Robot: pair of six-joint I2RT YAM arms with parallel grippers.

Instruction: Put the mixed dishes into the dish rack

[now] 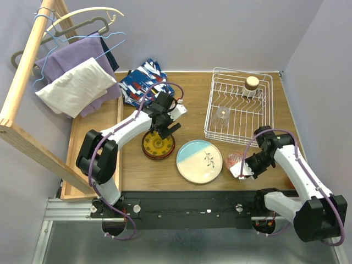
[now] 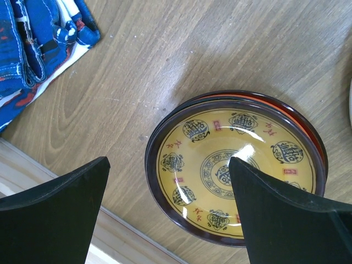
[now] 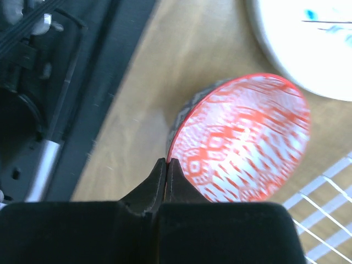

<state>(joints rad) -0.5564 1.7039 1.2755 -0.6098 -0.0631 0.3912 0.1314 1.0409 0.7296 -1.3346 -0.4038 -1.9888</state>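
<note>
On the desk, left side: left hand [image 1: 163, 132] hangs with jaws spread wide over the dark red-yellow plate [image 1: 158, 145], grasping nothing.
Plate's look: glossy yellow face with dark medallions, dark rim; it seems to sit on a second red dish.
Centre: pale blue-cream plate [image 1: 199, 161] with a sprig lies flat, untouched.
Right side: right hand [image 3: 166, 170] is clenched at the rim of the red-patterned bowl [image 3: 242, 140], which tilts on edge; whether the rim is actually pinched I cannot tell.
Step in hand: likely picking up the bowl.
Next move: lift and carry it to the dish rack [image 1: 240, 104], clear of the cup and glass there.
</note>
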